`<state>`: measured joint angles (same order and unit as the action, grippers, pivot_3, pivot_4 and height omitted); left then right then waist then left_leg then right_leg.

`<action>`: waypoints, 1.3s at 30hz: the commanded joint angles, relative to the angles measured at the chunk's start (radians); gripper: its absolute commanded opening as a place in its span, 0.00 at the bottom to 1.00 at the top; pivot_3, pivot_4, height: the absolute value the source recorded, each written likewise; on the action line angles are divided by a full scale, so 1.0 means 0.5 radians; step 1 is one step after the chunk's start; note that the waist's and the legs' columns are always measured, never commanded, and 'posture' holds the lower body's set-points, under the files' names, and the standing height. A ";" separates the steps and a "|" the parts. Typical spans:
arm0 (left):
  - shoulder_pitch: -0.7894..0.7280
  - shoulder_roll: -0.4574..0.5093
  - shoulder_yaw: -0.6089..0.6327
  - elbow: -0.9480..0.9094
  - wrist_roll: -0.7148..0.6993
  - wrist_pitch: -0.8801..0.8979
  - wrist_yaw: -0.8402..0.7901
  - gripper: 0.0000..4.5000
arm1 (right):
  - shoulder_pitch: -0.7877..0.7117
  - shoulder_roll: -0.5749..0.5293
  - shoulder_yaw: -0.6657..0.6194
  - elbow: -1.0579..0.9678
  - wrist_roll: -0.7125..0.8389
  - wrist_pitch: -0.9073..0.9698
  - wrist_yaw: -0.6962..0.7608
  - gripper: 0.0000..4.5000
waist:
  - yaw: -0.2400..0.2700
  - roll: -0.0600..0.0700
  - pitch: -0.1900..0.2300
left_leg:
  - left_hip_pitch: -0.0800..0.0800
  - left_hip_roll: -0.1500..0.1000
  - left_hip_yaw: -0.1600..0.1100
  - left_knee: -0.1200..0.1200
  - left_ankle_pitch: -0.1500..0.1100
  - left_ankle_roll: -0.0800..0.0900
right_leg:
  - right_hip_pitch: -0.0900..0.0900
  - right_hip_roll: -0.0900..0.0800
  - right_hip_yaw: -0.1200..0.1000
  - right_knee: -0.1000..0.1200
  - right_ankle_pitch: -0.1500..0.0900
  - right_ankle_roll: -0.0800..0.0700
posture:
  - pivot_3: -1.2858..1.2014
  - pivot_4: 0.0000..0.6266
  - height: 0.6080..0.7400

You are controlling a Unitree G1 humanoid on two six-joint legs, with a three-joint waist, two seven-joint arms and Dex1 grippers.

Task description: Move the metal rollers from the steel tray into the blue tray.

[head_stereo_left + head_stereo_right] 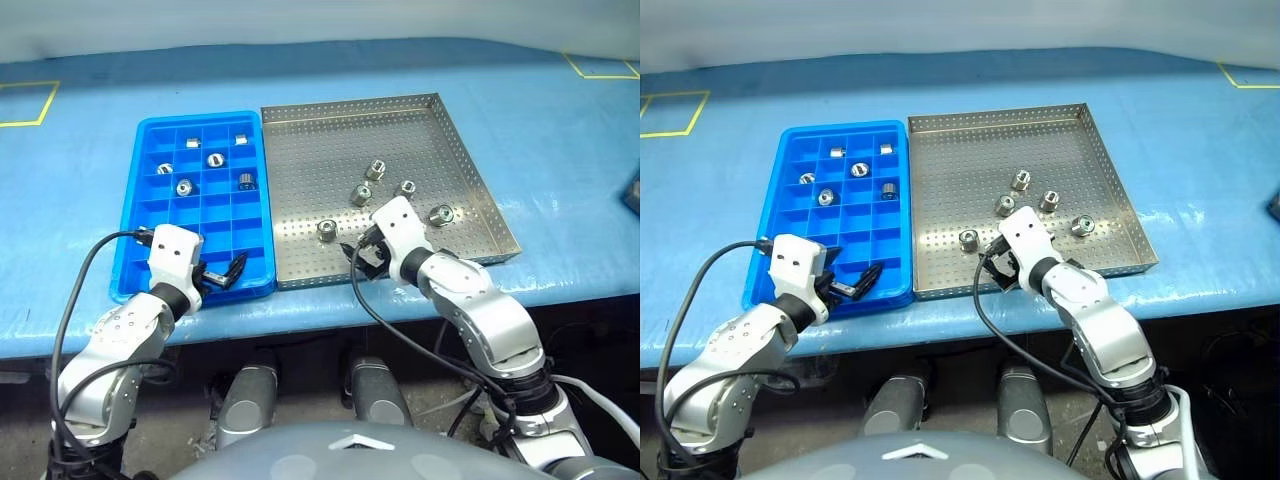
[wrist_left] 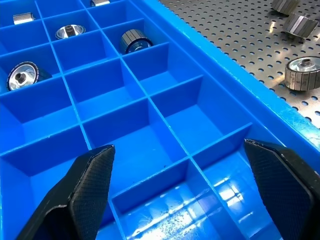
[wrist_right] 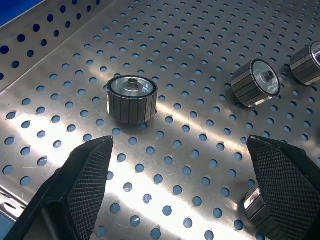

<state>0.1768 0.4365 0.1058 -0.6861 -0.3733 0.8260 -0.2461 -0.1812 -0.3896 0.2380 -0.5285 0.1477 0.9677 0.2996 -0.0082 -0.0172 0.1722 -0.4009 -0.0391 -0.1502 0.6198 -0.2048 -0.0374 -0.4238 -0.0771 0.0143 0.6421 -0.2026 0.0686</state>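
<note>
Five metal rollers (image 1: 361, 195) in steel tray (image 1: 300, 140), six in blue tray (image 1: 140, 190), left gripper (image 1: 222, 274) spread empty over its near edge, right gripper (image 1: 362, 256) likewise over steel tray's near edge.

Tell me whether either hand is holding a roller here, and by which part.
Nothing is held. The left hand is open over the blue tray, and the right hand is open over the steel tray, short of the nearest roller.

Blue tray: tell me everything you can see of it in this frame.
The blue tray is bright, glossy plastic, rectangular, divided by thin walls into a grid of small square compartments. It lies flat on the blue table, its long side against the steel tray. Six metal rollers sit in separate compartments in its far half; the near compartments are empty. The open left gripper hovers over its near right corner, holding nothing.
</note>
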 commanded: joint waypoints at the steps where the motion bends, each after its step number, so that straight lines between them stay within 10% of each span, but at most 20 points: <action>1: 0.000 0.004 -0.016 -0.032 0.008 -0.010 -0.013 1.00 | -0.003 0.010 -0.011 -0.035 -0.003 -0.037 0.004 1.00 | 0.000 0.000 0.000 | 0.000 0.000 0.000 0.000 0.000 0.000 | 0.000 0.000 0.000 0.000 0.000 0.000 | 0.54 0.24 1.00; 31: -0.048 -0.023 -0.023 -0.013 0.059 -0.096 -0.015 1.00 | 0.022 0.015 -0.013 -0.086 0.016 -0.052 0.060 1.00 | 0.000 0.000 0.000 | 0.000 0.000 0.000 0.001 0.000 0.000 | 0.000 0.000 0.000 0.000 0.000 0.000 | 0.54 0.24 1.00; 39: -0.634 -0.019 -0.192 0.214 0.111 -0.120 -0.083 1.00 | 0.045 0.029 -0.036 -0.134 0.046 -0.070 0.071 1.00 | 0.016 0.000 0.000 | 0.000 -0.002 -0.001 0.005 0.000 0.000 | 0.004 0.000 -0.001 0.001 0.001 0.002 | 0.53 0.24 1.00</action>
<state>-0.0960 0.4328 0.0350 -0.5940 -0.3244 0.7925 -0.2686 -0.1577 -0.3780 0.2358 -0.5566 0.1646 0.9580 0.3319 -0.0004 -0.0174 0.1722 -0.4009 -0.0399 -0.1510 0.6233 -0.2046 -0.0372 -0.4213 -0.0770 0.0138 0.6424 -0.2015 0.0706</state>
